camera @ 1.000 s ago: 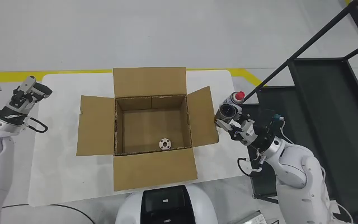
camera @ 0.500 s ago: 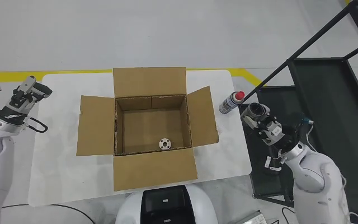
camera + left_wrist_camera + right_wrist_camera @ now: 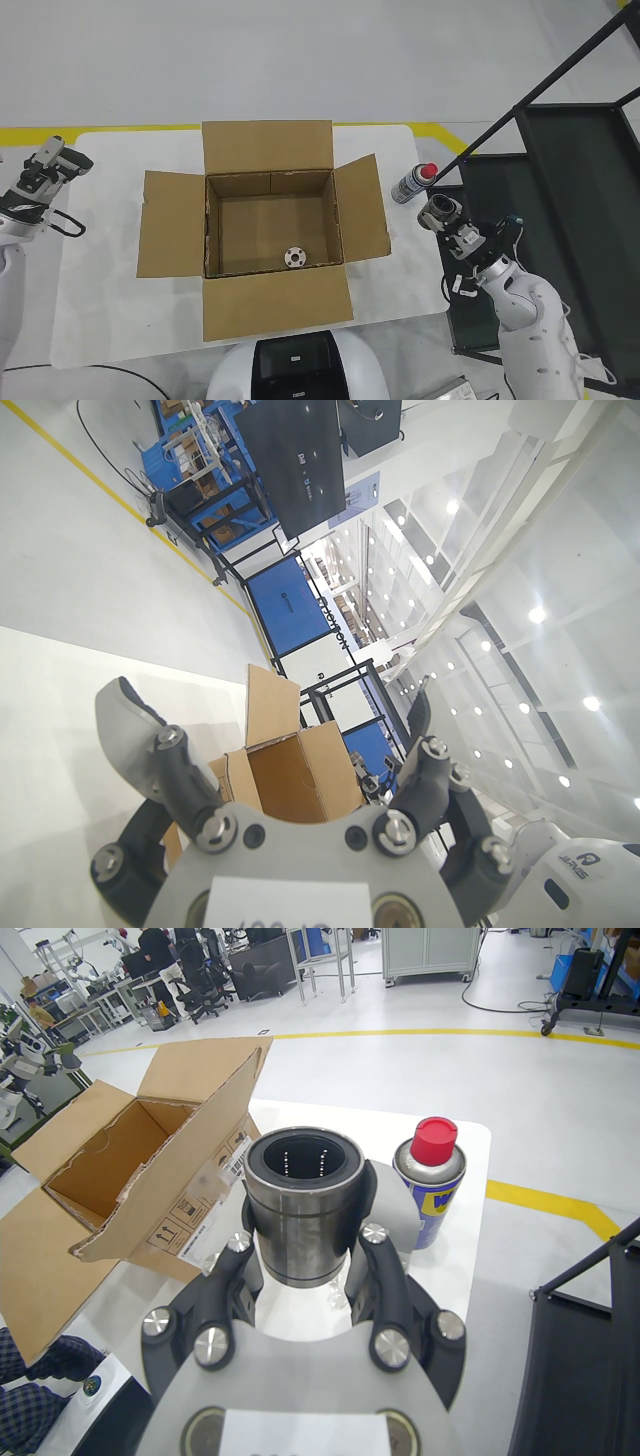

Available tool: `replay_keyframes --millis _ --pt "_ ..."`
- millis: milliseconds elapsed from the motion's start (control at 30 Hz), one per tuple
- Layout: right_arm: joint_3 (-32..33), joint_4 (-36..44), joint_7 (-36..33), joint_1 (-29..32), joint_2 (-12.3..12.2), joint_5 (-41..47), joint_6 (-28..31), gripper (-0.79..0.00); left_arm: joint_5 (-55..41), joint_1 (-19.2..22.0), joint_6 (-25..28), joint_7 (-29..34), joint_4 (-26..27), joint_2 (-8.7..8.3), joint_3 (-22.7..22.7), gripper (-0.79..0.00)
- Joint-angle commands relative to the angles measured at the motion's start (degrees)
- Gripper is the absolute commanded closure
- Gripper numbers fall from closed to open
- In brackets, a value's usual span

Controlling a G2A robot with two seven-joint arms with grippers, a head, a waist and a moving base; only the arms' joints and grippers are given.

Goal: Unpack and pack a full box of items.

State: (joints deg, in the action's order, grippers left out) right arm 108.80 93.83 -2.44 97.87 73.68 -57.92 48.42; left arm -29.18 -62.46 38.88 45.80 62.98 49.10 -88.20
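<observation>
An open cardboard box (image 3: 270, 232) stands mid-table with all flaps folded out. Inside it, near the front wall, lies a small round metal flange (image 3: 294, 256). My right gripper (image 3: 440, 215) hangs at the table's right edge, shut on a dark metal cylinder (image 3: 305, 1208) with a hollow bore, held upright. A blue spray can with a red cap (image 3: 412, 183) stands just behind it, also seen as the can (image 3: 430, 1178) beside the held cylinder. At the table's far left edge, my left gripper (image 3: 272, 710) is open and holds nothing, pointing toward the box (image 3: 295, 770).
The white table (image 3: 120, 300) has bare surface left and right of the box. A black metal rack (image 3: 560, 180) stands close to the table's right side, beside the right arm. A yellow floor line runs behind the table.
The right gripper carried the cylinder from beside the box's right flap outward past the table's right edge, then came slightly back and nearer. The left arm stayed still.
</observation>
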Motion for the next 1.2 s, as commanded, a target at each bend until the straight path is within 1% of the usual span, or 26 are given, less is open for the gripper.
replay_keyframes --millis 0,200,267,333,400,433,533,600,733,867,967,1100,1167 --pt "0.00 0.00 0.00 0.00 0.00 0.00 -0.01 0.000 0.00 0.00 0.00 0.00 0.00 0.00 0.00 -0.785" --pt "-0.03 -0.10 -0.12 -0.03 0.00 -0.11 -0.41 0.000 0.00 0.00 0.00 0.00 0.00 0.00 0.00 -0.785" --pt "-1.02 -1.36 -1.87 -1.17 -0.02 -1.51 -3.55 0.000 0.00 0.00 0.00 0.00 0.00 0.00 0.00 -0.785" --pt "-2.73 -4.60 -3.45 -3.13 -0.03 -3.11 -6.25 0.000 0.00 0.00 0.00 0.00 0.00 0.00 0.00 -0.785" --pt "-4.18 -9.78 -3.60 -5.43 -0.06 -2.75 -6.51 0.000 0.00 0.00 0.00 0.00 0.00 0.00 0.00 -0.785" --pt "-4.61 -12.26 -3.54 -6.70 -0.16 -4.28 -7.30 0.000 0.00 0.00 0.00 0.00 0.00 0.00 0.00 -0.785" --pt "-5.92 -19.41 0.63 -9.04 -0.36 -7.94 -6.93 0.000 0.00 0.00 0.00 0.00 0.00 0.00 0.00 -0.785" --pt "-6.28 -23.10 4.66 -9.76 -0.57 -10.56 -6.14 0.000 0.00 0.00 0.00 0.00 0.00 0.00 0.00 -0.785" --pt "-6.40 -28.52 14.10 -10.47 -1.02 -14.36 -4.54 0.000 0.00 0.00 0.00 0.00 0.00 0.00 0.00 -0.785" --pt "-7.24 -32.43 21.20 -11.86 -1.30 -17.33 -4.65 0.000 0.00 0.00 0.00 0.00 0.00 0.00 0.00 -0.785" --pt "-9.39 -34.25 25.79 -13.25 -1.31 -21.05 -5.77 0.000 0.00 0.00 0.00 0.00 0.00 0.00 0.00 -0.785" --pt "-12.55 -38.11 31.04 -15.80 -1.18 -26.42 -10.57 0.000 0.00 0.00 0.00 0.00 0.00 0.00 0.00 -0.785" --pt "-13.58 -40.88 33.09 -17.28 -1.13 -27.74 -12.79 0.000 0.00 0.00 0.00 0.00 0.00 0.00 0.00 -0.785"
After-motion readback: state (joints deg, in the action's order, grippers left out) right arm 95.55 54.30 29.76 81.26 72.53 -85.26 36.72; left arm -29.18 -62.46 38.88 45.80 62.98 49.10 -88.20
